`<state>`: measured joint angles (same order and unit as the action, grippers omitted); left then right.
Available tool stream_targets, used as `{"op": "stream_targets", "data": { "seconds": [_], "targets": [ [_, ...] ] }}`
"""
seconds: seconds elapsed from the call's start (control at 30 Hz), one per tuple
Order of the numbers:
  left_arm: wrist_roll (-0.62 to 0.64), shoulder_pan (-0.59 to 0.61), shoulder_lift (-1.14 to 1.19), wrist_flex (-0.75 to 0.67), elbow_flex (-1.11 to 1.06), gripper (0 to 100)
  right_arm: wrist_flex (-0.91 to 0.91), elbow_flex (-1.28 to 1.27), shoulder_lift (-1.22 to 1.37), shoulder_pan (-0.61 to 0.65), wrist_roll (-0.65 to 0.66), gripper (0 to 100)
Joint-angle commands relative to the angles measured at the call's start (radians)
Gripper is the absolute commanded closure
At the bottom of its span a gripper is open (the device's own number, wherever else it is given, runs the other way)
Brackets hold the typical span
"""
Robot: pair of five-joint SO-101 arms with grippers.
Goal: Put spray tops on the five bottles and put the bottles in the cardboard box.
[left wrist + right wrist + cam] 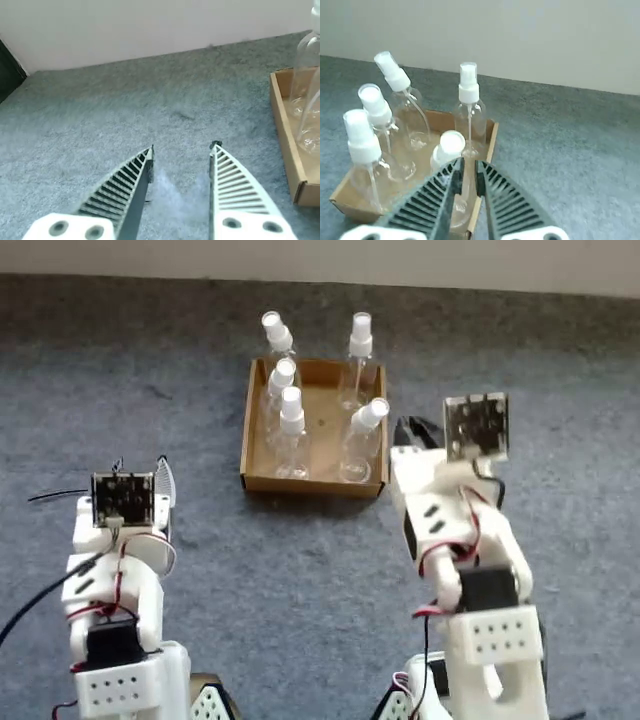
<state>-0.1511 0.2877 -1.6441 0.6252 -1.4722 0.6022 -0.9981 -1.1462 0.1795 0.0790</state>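
With all five spray-topped bottles (pixel 291 430) standing in the cardboard box (pixel 310 483), the task looks finished; the left gripper (pixel 182 147), spread apart, and the right gripper (pixel 469 165), nearly together and empty, need only withdraw.

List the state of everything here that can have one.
cardboard box: open-topped, holding all five bottles.
five bottles: upright in the box, each capped.
spray tops: fitted, one on each bottle.
left gripper: open, empty.
right gripper: nearly shut, empty, close to the box.
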Motion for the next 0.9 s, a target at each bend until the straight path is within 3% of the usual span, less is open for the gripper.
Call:
{"op": "stream_targets", "data": {
  "seconds": [0.0,0.13,0.3,0.67,0.8,0.87],
  "targets": [
    [-0.002,0.012,-0.194,-0.014,-0.139,83,0.002,-0.209,-0.209,-0.022,0.104,99.3],
    [-0.005,0.012,-0.177,-0.018,-0.222,83,0.002,-0.461,-0.418,-0.024,0.212,99.3],
    [-0.005,0.013,-0.156,0.063,-0.223,83,0.067,-0.69,-0.69,-0.024,0.23,99.3],
    [-0.006,0.016,-0.159,0.683,-0.223,83,0.265,-0.808,-0.691,-0.024,0.23,99.3],
    [-0.006,0.176,-0.163,0.694,-0.223,84,0.418,-0.808,-0.691,-0.024,0.23,99.3],
    [-0.015,0.246,-0.163,0.694,-0.223,92,0.51,-0.808,-0.691,-0.024,0.23,99.3]
  ]
}}
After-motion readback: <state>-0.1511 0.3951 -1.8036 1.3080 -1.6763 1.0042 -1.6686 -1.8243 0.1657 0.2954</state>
